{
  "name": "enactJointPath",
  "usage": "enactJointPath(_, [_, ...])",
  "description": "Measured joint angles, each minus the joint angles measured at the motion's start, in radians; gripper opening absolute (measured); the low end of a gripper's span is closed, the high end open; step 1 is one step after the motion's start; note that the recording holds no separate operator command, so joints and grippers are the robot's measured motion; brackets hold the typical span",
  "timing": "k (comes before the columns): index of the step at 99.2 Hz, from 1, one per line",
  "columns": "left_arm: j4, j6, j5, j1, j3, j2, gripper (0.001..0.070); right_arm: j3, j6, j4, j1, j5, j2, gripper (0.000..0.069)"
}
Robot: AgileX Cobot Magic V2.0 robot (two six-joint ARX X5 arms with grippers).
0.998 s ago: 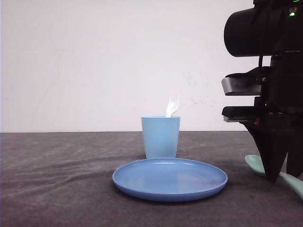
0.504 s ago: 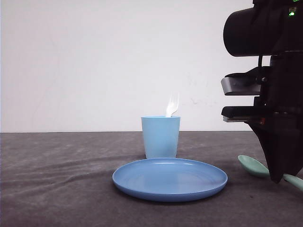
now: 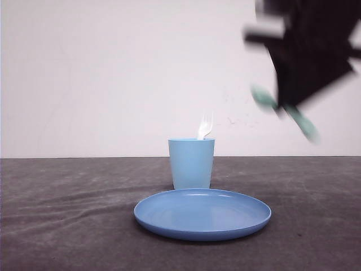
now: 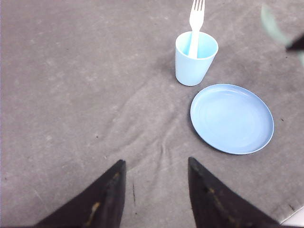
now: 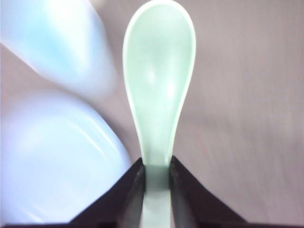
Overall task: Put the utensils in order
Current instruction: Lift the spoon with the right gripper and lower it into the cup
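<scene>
The white fork (image 3: 205,127) stands tines up inside the light blue cup (image 3: 192,163); in the left wrist view the fork (image 4: 195,23) leans in the cup (image 4: 194,58). My right gripper (image 3: 285,104), blurred high at the right above the table, is shut on the mint-green spoon (image 3: 287,112). In the right wrist view the spoon (image 5: 159,90) sticks out from the gripper (image 5: 156,171), pinched at its handle. My left gripper (image 4: 156,164) hangs open over bare cloth, nothing between its fingers.
A blue round plate (image 3: 202,214) lies in front of the cup on the dark grey cloth (image 3: 67,214). The plate (image 4: 232,118) sits beside the cup in the left wrist view. A white wall (image 3: 113,73) stands behind the table.
My right gripper has risen fast from the table at the right, carrying the mint-green spoon up into the air. Cup, fork and plate have not moved.
</scene>
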Motion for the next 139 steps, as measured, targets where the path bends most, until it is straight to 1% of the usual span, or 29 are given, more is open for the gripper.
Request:
enactJointPath(9, [0.001, -0.001, 0.000, 0.000, 0.000, 0.000, 0.0240, 0.018, -0.027, 0.110, 0.032, 0.000, -0.043, 0.0079])
enactJointPath(17, [0.003, -0.003, 0.000, 0.000, 0.000, 0.000, 0.0240, 0.018, -0.051, 0.215, 0.058, -0.001, -0.047, 0.0079])
enactJointPath(37, [0.018, -0.004, 0.000, 0.000, 0.000, 0.000, 0.0240, 0.018, -0.114, 0.454, 0.102, -0.003, 0.011, 0.0078])
enactJointPath(46, [0.017, -0.004, 0.000, 0.000, 0.000, 0.000, 0.0240, 0.018, -0.142, 0.529, 0.106, -0.003, 0.062, 0.0078])
enactJointPath(74, [0.017, -0.004, 0.000, 0.000, 0.000, 0.000, 0.0240, 0.018, -0.218, 0.682, 0.106, -0.003, 0.258, 0.0078])
enactJointPath(91, [0.017, -0.004, 0.000, 0.000, 0.000, 0.000, 0.0240, 0.018, -0.238, 0.766, 0.106, -0.002, 0.334, 0.0078])
enactJointPath(139, [0.016, -0.005, 0.000, 0.000, 0.000, 0.000, 0.0240, 0.017, -0.244, 0.780, 0.105, 0.007, 0.450, 0.0078])
